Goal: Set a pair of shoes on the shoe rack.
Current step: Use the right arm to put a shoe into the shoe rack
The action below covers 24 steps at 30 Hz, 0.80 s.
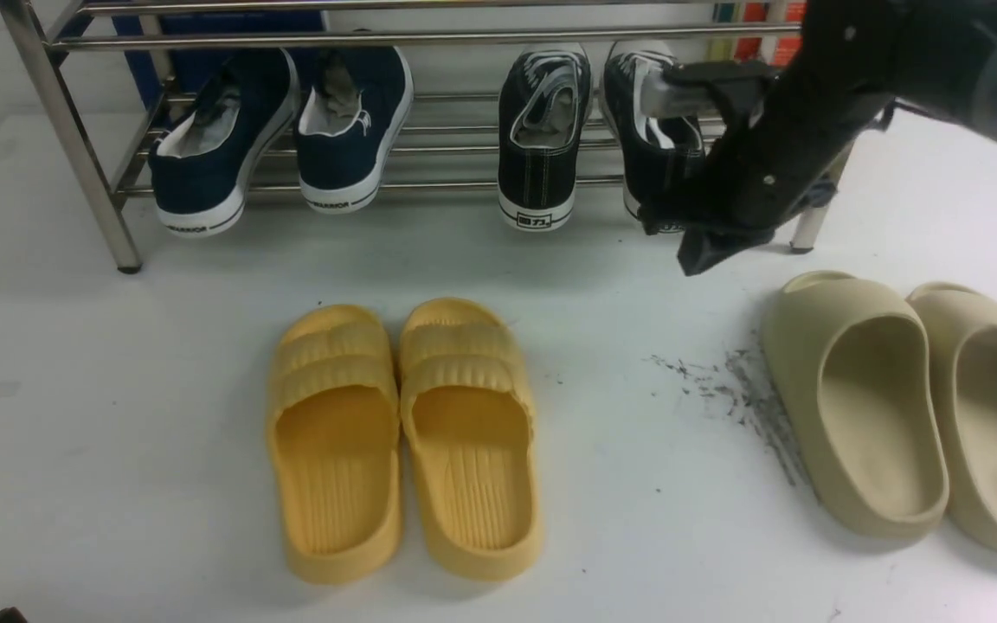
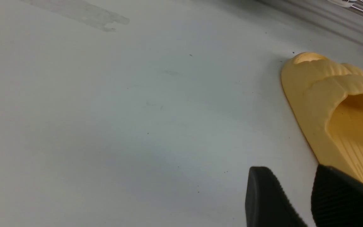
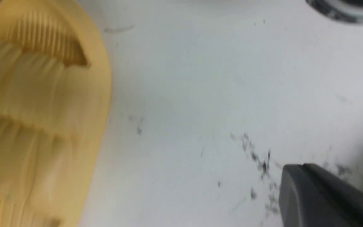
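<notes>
The pair of shoes rests on the lower tubes of the silver shoe rack (image 1: pixel 74 130), heels toward me. The left black sneaker (image 1: pixel 542 138) shows in full. The right black sneaker (image 1: pixel 650 156) is partly hidden behind my right arm. My right gripper (image 1: pixel 706 247) hangs just in front of that sneaker and below its heel, above the floor. In the right wrist view its fingers (image 3: pixel 307 189) are pressed together, shut on nothing. My left gripper (image 2: pixel 290 171) is open, low over the floor beside a yellow slide (image 2: pixel 332 104), with nothing between its fingers.
A navy pair of sneakers (image 1: pixel 282 130) sits on the rack's left half. A yellow pair of slides (image 1: pixel 403 433) lies on the floor in the middle. A beige pair of slides (image 1: pixel 897 407) lies at the right, beside dark scuff marks (image 1: pixel 723 389).
</notes>
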Each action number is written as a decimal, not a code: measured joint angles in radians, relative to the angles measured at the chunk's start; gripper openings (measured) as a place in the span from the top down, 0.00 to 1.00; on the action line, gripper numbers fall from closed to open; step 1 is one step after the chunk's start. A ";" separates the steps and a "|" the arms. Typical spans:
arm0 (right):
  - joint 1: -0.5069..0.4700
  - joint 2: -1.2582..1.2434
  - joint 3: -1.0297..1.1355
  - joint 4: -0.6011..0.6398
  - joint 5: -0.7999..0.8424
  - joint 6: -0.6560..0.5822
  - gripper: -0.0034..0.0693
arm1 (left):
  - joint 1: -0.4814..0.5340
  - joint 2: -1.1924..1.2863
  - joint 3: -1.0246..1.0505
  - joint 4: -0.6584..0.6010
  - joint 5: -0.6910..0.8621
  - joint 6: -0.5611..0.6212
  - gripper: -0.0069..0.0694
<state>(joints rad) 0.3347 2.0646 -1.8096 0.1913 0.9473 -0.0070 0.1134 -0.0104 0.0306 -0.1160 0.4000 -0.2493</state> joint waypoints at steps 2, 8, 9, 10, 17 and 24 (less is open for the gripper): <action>-0.005 0.026 0.000 -0.008 -0.074 0.007 0.96 | 0.000 0.000 0.000 0.000 0.000 0.000 0.60; -0.025 0.058 0.004 -0.019 -0.234 0.027 0.95 | 0.000 0.000 0.000 0.000 0.000 0.000 0.60; -0.025 0.058 0.004 -0.024 -0.248 0.028 0.95 | 0.000 0.000 0.000 0.000 0.000 0.000 0.60; -0.025 0.058 0.005 -0.027 -0.256 0.028 0.95 | 0.000 0.000 0.000 0.000 0.000 0.000 0.60; -0.024 0.060 0.006 -0.049 -0.338 0.028 0.94 | 0.000 0.000 0.000 0.000 0.000 0.000 0.60; -0.025 0.036 0.006 0.040 -0.141 0.028 0.93 | 0.000 0.000 0.000 0.000 0.000 0.000 0.60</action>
<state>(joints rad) 0.3100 2.1011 -1.8031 0.2313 0.8062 0.0211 0.1134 -0.0104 0.0306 -0.1160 0.4000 -0.2493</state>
